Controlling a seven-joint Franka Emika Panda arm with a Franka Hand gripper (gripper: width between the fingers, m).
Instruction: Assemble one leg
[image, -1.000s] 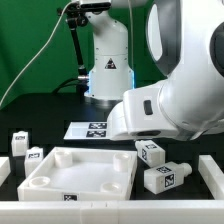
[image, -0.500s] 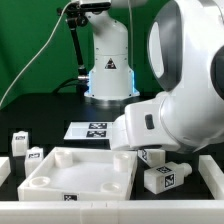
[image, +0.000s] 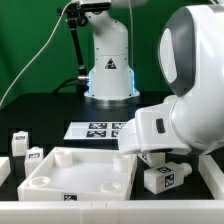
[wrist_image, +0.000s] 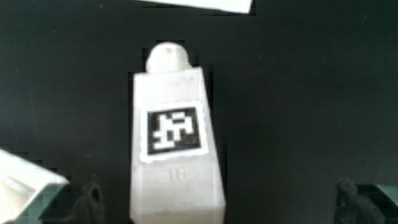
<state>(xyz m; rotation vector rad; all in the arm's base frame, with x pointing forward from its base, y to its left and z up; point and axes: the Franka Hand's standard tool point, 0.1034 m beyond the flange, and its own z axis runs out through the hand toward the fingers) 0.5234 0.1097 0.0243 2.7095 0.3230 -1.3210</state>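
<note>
The gripper (wrist_image: 217, 200) stands wide open, its two dark fingers (wrist_image: 71, 203) spread well apart with the leg (wrist_image: 175, 150) lying lengthwise between them. Neither finger touches it, and a strip of black table (wrist_image: 302, 100) shows on both sides. The leg is a white post lying on its side. A black-and-white square tag (wrist_image: 173, 131) faces up toward the wrist camera, and a small rounded peg (wrist_image: 167, 52) sticks out of its far end. Beyond the peg a flat white corner (wrist_image: 217, 4) just shows, but I cannot tell what it belongs to.

In the exterior view, the big white arm (image: 185, 110) fills the exterior view's right. Its wrist hangs low over the table near the right-hand corner of the tray (image: 85, 152). The arm's casing hides the fingers and most of what lies under them. Just in front of the arm sits a second leg (image: 165, 178), its tag facing forward. Two more legs (image: 18, 141) (image: 33, 155) lie at the exterior view's left, close beside the tray. The marker board (image: 92, 128) lies flat behind the tray, in front of the arm's white base (image: 108, 65).
</note>
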